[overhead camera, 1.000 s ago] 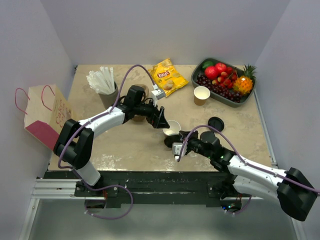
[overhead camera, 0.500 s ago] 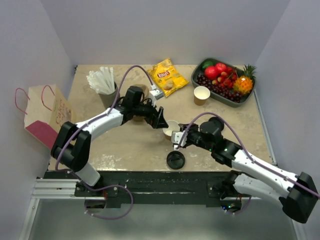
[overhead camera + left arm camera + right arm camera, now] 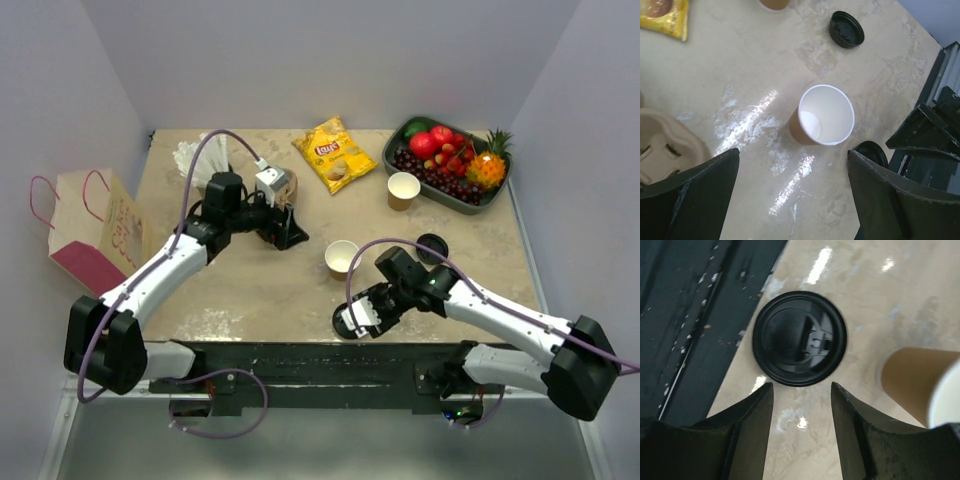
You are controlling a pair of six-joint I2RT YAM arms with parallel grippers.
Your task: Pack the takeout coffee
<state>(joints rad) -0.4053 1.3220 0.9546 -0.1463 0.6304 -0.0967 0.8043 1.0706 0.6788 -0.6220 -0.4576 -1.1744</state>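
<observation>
The takeout coffee cup (image 3: 341, 257) stood upright and lidless mid-worktop (image 3: 255, 292), a black lid (image 3: 799, 345) lying flat by the near edge beneath the part-spread, empty right tool (image 3: 358, 318), the left tool (image 3: 291, 232) spread wide and empty.

Cup (image 3: 341, 257) at table (image 3: 250, 290) centre; lid (image 3: 799, 338) before it; second lid (image 3: 431, 247) to right.

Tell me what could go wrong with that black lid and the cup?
The black lid lies right by the near edge of the table. If the right tool, open above it, nudges it instead of gripping it, the lid may slide off. The open cup stands close beside that tool, so a sideways move could tip it over.
</observation>
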